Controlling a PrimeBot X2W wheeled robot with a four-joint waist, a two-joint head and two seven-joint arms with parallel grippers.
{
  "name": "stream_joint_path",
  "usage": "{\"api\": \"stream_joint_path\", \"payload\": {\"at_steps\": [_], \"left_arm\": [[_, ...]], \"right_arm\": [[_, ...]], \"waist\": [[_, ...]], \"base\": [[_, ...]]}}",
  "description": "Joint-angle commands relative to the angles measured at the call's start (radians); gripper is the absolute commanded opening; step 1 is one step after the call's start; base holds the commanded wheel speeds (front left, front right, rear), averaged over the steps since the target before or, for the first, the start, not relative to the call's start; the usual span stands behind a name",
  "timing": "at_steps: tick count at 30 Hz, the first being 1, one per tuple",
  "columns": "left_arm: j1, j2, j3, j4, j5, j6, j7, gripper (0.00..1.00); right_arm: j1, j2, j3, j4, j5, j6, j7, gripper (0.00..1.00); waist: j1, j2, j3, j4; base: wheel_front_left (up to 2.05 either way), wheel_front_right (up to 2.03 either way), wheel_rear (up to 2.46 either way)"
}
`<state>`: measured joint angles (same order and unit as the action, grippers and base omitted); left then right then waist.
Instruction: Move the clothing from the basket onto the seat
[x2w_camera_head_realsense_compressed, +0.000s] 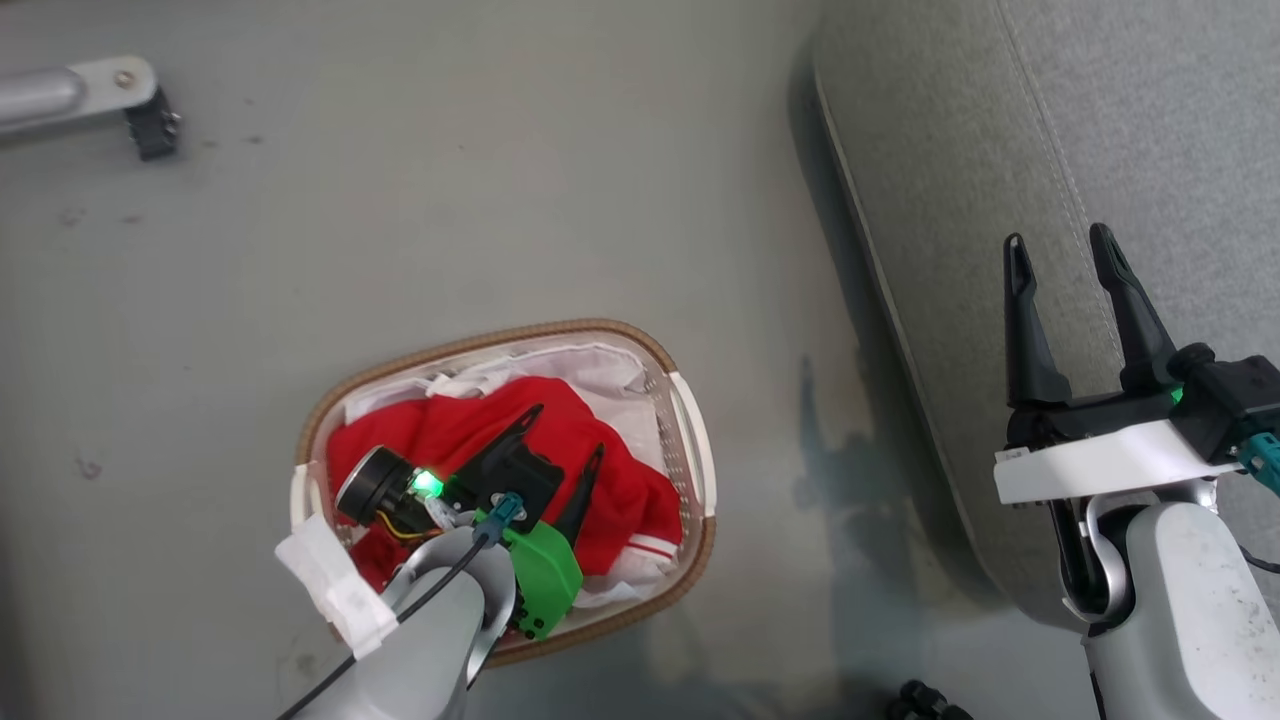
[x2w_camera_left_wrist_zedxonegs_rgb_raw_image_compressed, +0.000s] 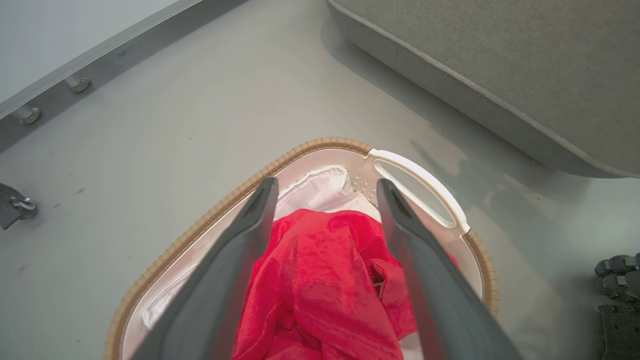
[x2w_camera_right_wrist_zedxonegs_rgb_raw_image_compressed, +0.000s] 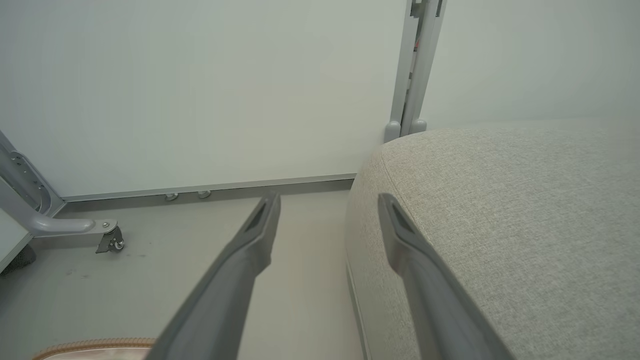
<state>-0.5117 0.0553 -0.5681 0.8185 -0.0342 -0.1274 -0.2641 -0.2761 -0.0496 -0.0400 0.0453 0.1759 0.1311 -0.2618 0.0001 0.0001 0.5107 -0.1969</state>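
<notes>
Clothing (x2w_camera_head_realsense_compressed: 610, 470): red heap in the basket (x2w_camera_head_realsense_compressed: 560, 328), directly below the left gripper (x2w_camera_head_realsense_compressed: 568, 428). The left arm reaches down at a slant over the basket, its fingers spread wide on either side of a raised red fold. The tips may brush the cloth, but contact is hard to judge. White liner (x2w_camera_head_realsense_compressed: 620, 365) lies just beyond the tips. Right gripper (x2w_camera_head_realsense_compressed: 1058, 237): spread, empty, level over the edge of the seat (x2w_camera_head_realsense_compressed: 1000, 150), one finger above the cushion and the other above the floor (x2w_camera_head_realsense_compressed: 450, 200). Bare floor separates basket and seat. A castor leg (x2w_camera_head_realsense_compressed: 150, 125) stands well ahead of the left gripper.

Open-topped basket (x2w_camera_head_realsense_compressed: 560, 326), floor (x2w_camera_head_realsense_compressed: 780, 420) gap beside seat (x2w_camera_head_realsense_compressed: 1150, 120)
</notes>
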Motion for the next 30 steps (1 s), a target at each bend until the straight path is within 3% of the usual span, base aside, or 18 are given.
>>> {"api": "stream_joint_path", "payload": {"at_steps": [1, 9, 19, 28, 30], "left_arm": [[-0.036, 0.012, -0.021, 0.028, -0.004, -0.004, -0.001, 1.0], [-0.18, 0.033, -0.108, 0.205, -0.036, -0.004, 0.004, 1.0], [-0.314, 0.027, -0.147, 0.375, -0.018, 0.001, 0.095, 1.0], [-0.336, 0.01, -0.165, 0.444, -0.034, 0.019, 0.254, 1.0], [-0.332, 0.007, -0.163, 0.449, -0.044, 0.025, 0.285, 0.47]], "right_arm": [[-0.018, -0.001, 0.006, -0.006, 0.01, -0.001, -0.005, 1.0], [-0.062, -0.002, 0.03, -0.026, 0.052, -0.001, -0.005, 1.0], [-0.079, -0.002, 0.047, -0.02, 0.081, -0.001, -0.005, 1.0], [-0.083, -0.002, 0.057, -0.011, 0.091, -0.001, -0.005, 1.0], [-0.082, -0.002, 0.058, -0.01, 0.092, -0.001, -0.005, 1.0]], "waist": [[-0.0001, -0.0001, 0.102, -0.084], [-0.0001, -0.0001, 0.194, -0.12], [-0.0001, -0.0001, 0.237, -0.134], [-0.0001, -0.0001, 0.238, -0.144], [-0.0001, -0.0001, 0.236, -0.146]], "base": [[0.0, 0.0, 0.0], [0.0, 0.0, 0.0], [0.0, 0.0, 0.0], [0.0, 0.0, 0.0], [0.0, 0.0, 0.0]]}}
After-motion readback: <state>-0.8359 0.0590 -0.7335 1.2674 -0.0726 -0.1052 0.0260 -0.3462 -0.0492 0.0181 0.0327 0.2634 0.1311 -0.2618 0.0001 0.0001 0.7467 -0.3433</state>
